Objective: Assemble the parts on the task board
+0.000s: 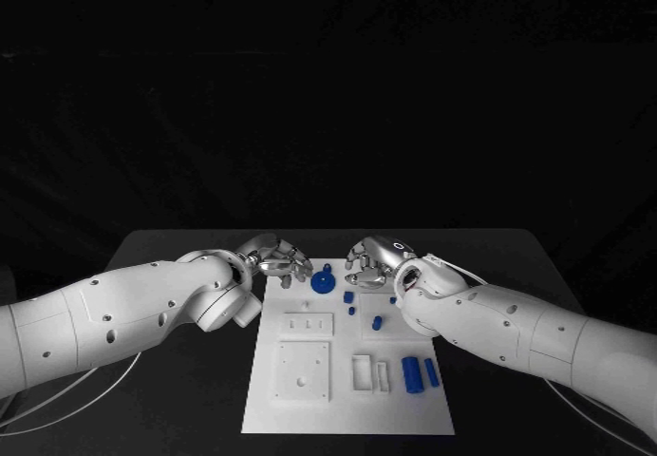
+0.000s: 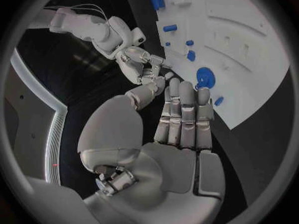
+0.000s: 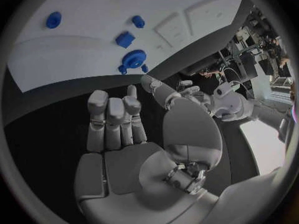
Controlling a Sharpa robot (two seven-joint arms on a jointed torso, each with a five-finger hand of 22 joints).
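Here the blue gear [image 1: 323, 281] lies between left hand [image 1: 278, 258] and right hand [image 1: 372, 262].

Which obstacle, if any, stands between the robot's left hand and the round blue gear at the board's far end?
Probably none. The left hand hovers with its fingers apart, holding nothing, right beside the blue gear. The right hand sits on the gear's other side, not between them.

Head cam is set high, looking down on the flat white task board [image 1: 349, 366]. Wrist cams are set close behind each silver many-fingered hand, left hand [image 2: 181, 119] & right hand [image 3: 124, 129]. The round blue gear-like part [image 1: 323, 282] just beyond the fingertips is shared by all 3 views.
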